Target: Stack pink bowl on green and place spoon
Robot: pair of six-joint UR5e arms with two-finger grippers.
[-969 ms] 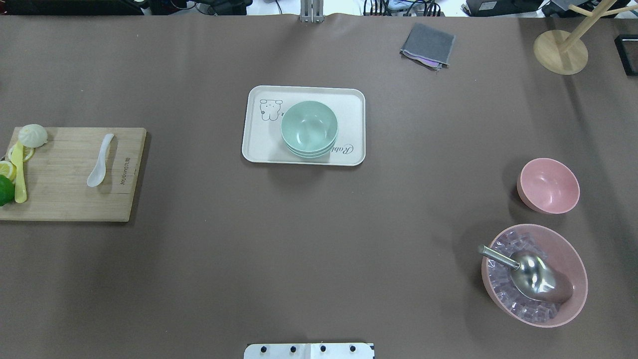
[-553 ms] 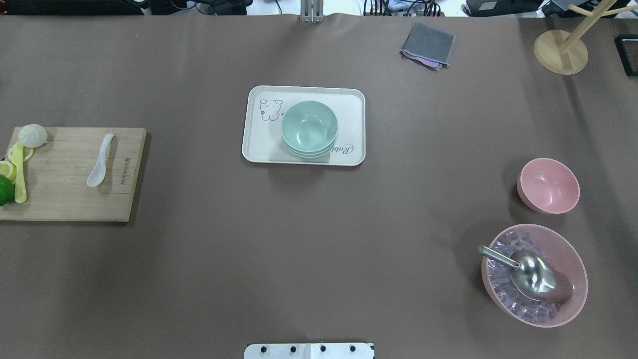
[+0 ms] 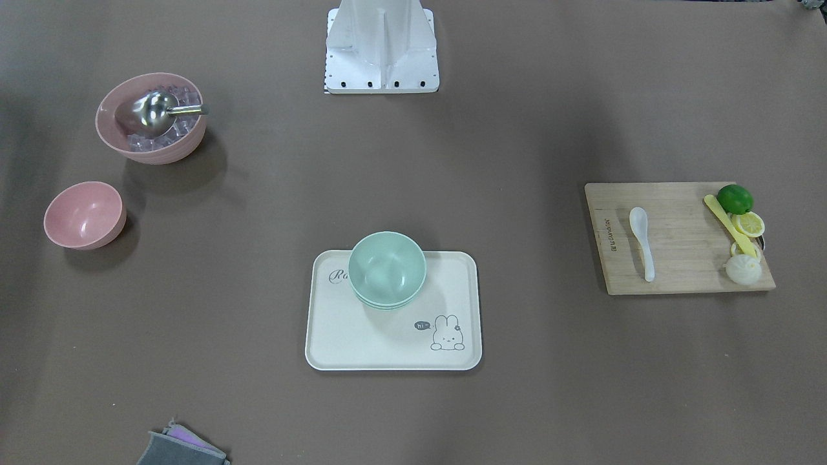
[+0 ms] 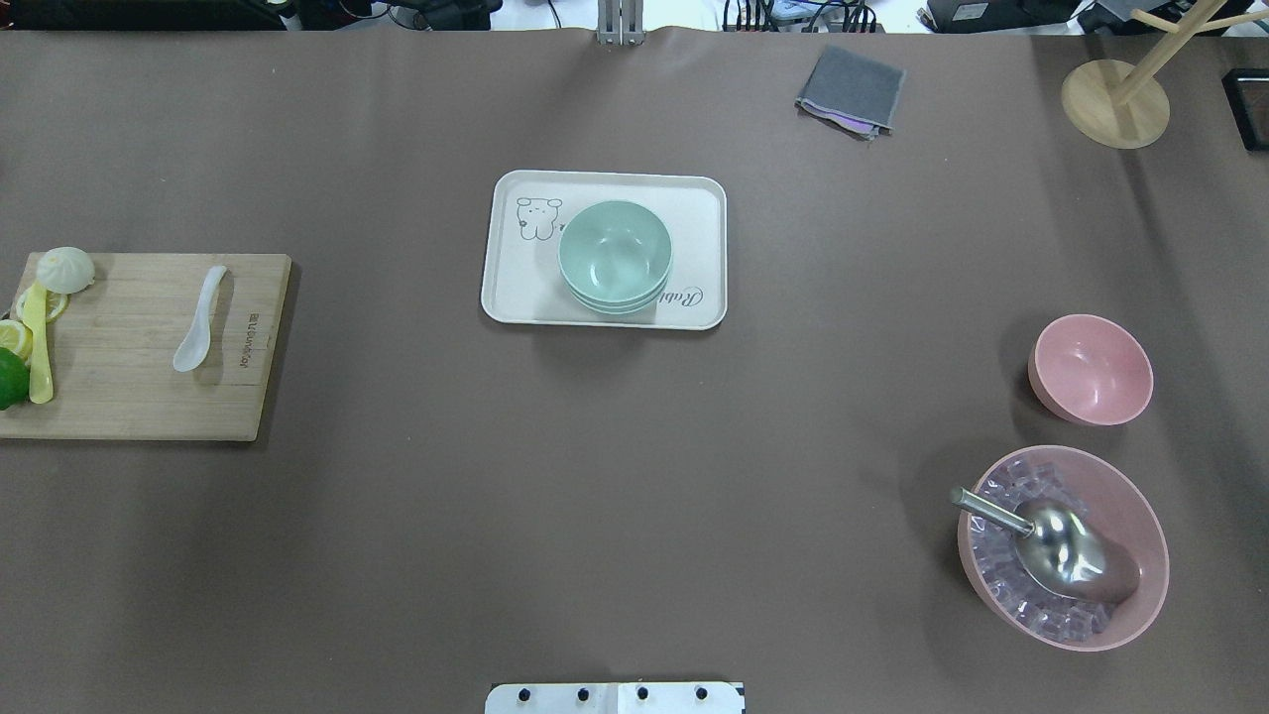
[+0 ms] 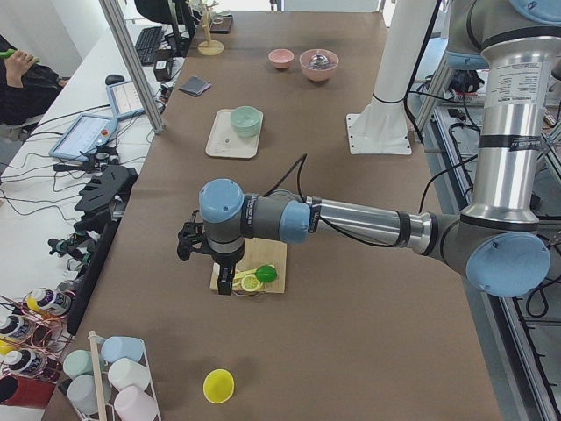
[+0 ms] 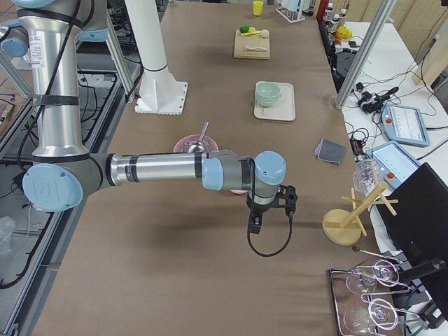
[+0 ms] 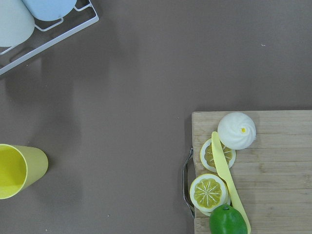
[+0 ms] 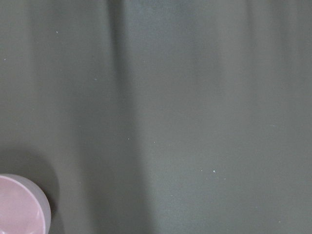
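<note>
Left pincer point(image 5: 187, 245) and right pincer point(image 6: 288, 199): whether the jaws are apart cannot be told. Nothing has moved in the last second. The pink bowl point(image 4: 1091, 369) stands well apart from the green bowl point(image 4: 615, 256), and the spoon point(image 4: 198, 319) lies on the board point(image 4: 139, 397). The task appears unstarted.

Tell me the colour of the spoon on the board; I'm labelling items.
The spoon is white; the front-facing view shows it best.

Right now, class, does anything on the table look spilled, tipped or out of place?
Nothing stands out: the pink bowl and green bowls sit upright, the spoon lies on the cutting board, nothing spilled.
</note>
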